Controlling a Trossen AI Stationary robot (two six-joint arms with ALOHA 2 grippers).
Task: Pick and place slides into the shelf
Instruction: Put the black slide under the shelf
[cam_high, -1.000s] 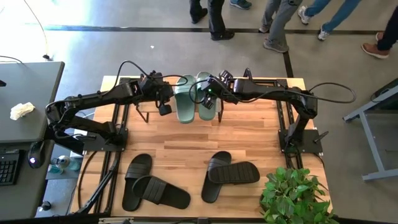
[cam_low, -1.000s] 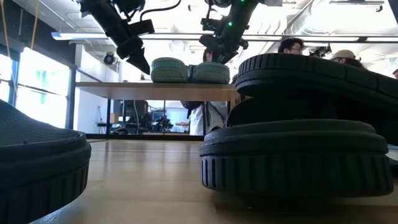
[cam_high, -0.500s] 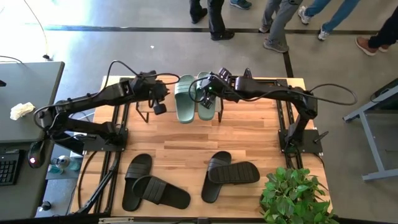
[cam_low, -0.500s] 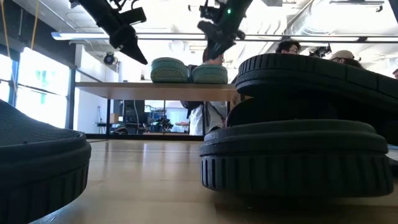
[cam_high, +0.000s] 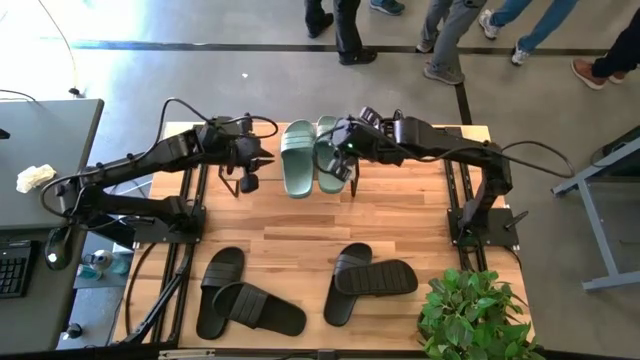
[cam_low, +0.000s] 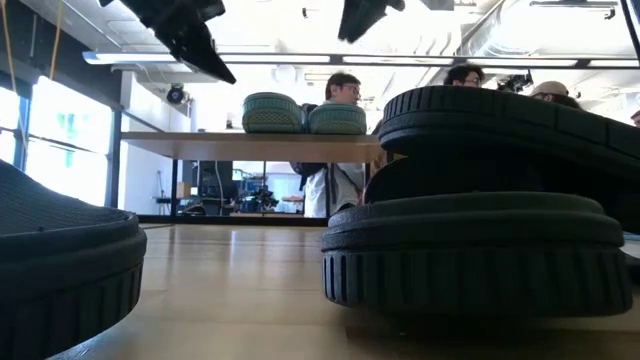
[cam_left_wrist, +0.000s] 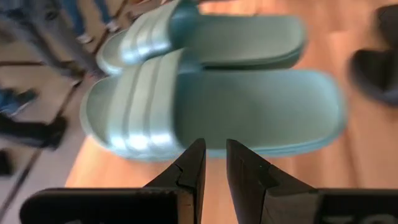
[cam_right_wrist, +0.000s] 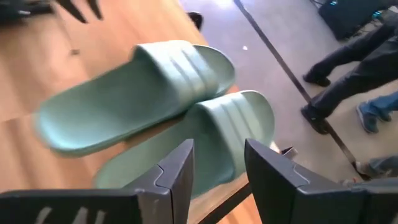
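Note:
Two sage-green slides (cam_high: 298, 160) (cam_high: 329, 157) lie side by side, soles down, on the shelf (cam_high: 272, 140) at the table's far edge; they also show in the low view (cam_low: 272, 112) (cam_low: 337, 117) on the plank (cam_low: 250, 145). My left gripper (cam_high: 249, 178) hovers to their left, its fingers a narrow gap apart (cam_left_wrist: 213, 155), empty. My right gripper (cam_high: 347, 168) hovers at their right side, open (cam_right_wrist: 217, 158) and empty. Two black pairs (cam_high: 245, 298) (cam_high: 365, 280) lie on the tabletop near the front.
A potted plant (cam_high: 470, 315) stands at the near right corner. A grey side table (cam_high: 40, 190) with a keyboard stands off the left edge. People walk on the floor beyond the far edge (cam_high: 440, 40). Bare tabletop (cam_high: 300, 225) lies between the shelf and the black slides.
My left gripper has drawn away from the green slides toward the table's left edge and risen. My right gripper has risen above the slides. The green slides have stayed where they lie on the shelf.

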